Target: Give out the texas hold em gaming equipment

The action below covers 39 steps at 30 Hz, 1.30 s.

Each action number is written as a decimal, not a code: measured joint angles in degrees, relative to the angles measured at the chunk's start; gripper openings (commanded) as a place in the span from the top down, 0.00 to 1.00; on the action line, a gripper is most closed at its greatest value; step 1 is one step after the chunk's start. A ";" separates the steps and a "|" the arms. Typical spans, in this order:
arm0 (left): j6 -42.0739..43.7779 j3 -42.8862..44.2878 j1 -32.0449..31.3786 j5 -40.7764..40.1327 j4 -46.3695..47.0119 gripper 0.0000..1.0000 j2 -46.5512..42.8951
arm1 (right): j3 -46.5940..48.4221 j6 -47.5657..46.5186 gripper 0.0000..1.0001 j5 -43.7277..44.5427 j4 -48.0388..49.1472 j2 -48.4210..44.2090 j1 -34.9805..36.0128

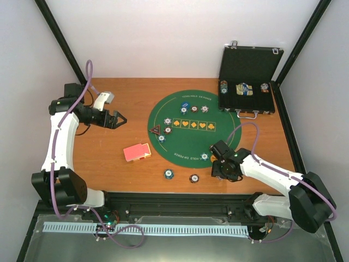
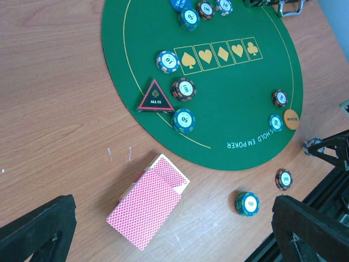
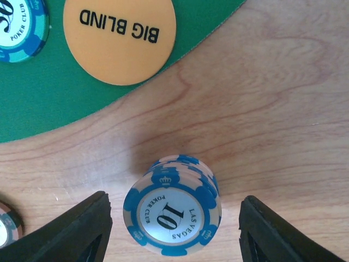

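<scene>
A red-backed card deck [image 2: 146, 208] lies on the wood left of the green mat [image 2: 240, 82] and also shows in the top view [image 1: 136, 152]. My left gripper [image 2: 174, 243] is open and empty, hovering high over the table's left side [image 1: 117, 120]. On the mat are the ALL IN triangle [image 2: 155, 99], several chips such as a 100 chip [image 2: 183, 89], a blue disc [image 2: 177, 4] and the orange BIG BLIND disc [image 3: 120, 38]. My right gripper [image 3: 174, 232] is open, with its fingers either side of a blue 10 chip stack [image 3: 173, 218] and not touching it, just off the mat's near right edge [image 1: 219, 164].
The open black case [image 1: 248, 82] stands at the back right with chips and cards in it. Two loose chips lie on the wood in front of the mat: a 50 chip [image 2: 247, 203] and a 100 chip [image 2: 283, 179]. A teal chip [image 3: 19, 24] sits next to the orange disc.
</scene>
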 measured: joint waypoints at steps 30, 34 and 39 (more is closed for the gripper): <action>0.02 0.24 0.00 0.02 0.00 0.00 0.00 | 1.40 -0.52 0.63 -0.09 -1.16 0.76 0.11; 0.02 0.24 0.00 0.44 0.00 0.00 0.00 | 5.09 -0.70 0.63 0.66 -3.96 -0.98 0.11; 0.13 0.24 0.00 1.18 -0.11 0.00 0.00 | 11.02 -2.34 0.63 1.75 -6.08 -0.94 -0.92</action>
